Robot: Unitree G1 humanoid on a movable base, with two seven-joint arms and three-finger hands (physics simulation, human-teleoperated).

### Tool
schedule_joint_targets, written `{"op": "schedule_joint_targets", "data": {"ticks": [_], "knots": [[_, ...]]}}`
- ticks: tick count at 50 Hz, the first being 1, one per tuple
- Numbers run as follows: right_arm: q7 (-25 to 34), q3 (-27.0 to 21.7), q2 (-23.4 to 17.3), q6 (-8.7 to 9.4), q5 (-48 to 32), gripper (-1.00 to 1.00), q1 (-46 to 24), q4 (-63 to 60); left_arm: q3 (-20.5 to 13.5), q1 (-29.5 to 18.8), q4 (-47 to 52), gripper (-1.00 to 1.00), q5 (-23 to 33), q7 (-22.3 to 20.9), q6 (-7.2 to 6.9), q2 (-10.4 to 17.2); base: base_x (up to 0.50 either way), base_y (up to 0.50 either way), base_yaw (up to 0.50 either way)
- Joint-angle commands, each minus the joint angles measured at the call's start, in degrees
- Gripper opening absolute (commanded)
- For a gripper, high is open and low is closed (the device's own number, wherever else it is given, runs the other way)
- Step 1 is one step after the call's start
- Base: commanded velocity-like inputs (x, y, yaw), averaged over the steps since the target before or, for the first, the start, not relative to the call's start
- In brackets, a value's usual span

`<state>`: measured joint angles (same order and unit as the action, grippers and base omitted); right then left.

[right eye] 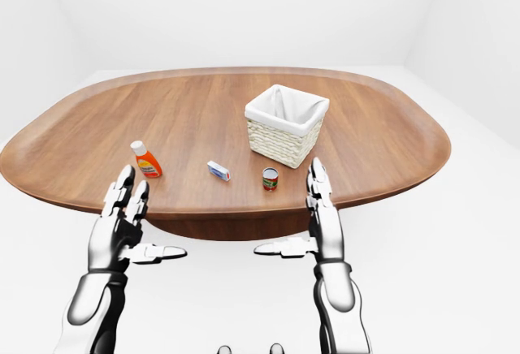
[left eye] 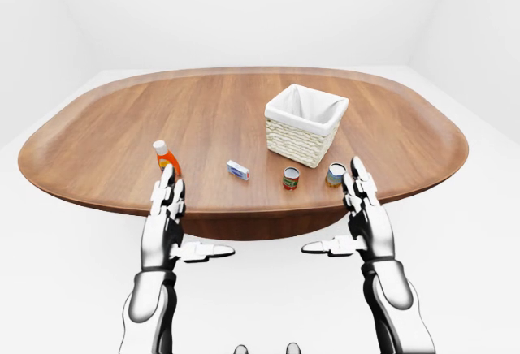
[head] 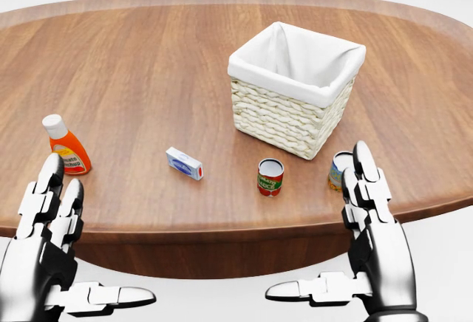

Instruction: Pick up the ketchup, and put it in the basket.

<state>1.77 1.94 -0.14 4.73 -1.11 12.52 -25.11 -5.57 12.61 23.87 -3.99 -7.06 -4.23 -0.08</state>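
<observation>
The ketchup bottle (head: 66, 147) stands upright near the front edge of the table (head: 148, 63), just past the left hand (head: 46, 244), with the basket (head: 294, 89) well off to the right. Both hands hover with fingers spread, holding nothing; the right hand (head: 373, 241) is beside a can (head: 338, 170). I'd guess the bottle is light, stiff plastic and a bit slick, so grab the wide orange body below the white cap. Its label reads Tomato Ketchup and the red can's Tomato Sauce; the small box's is too small to read.
</observation>
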Motion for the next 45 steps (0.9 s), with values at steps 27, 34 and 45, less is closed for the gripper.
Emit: {"op": "schedule_joint_targets", "data": {"ticks": [27,34,45], "knots": [[-1.57,-0.44,0.22,-2.36,-1.56,1.00,0.78,-0.58,-1.13,0.54,1.85,1.00,-1.21,-0.88,0.06,-0.49,0.00,0.41,0.00],[-1.90,-0.35,0.26,-2.23,-1.64,1.00,0.22,-0.03,-0.83,0.16,0.96,1.00,-0.03,0.29,0.91,-0.40,0.00,0.00,0.00],[-1.97,-0.40,0.26,-2.27,-1.09,1.00,1.05,-1.79,-1.61,-0.02,1.29,1.00,-1.16,0.75,0.87,-0.43,0.03,0.00,0.00]]}}
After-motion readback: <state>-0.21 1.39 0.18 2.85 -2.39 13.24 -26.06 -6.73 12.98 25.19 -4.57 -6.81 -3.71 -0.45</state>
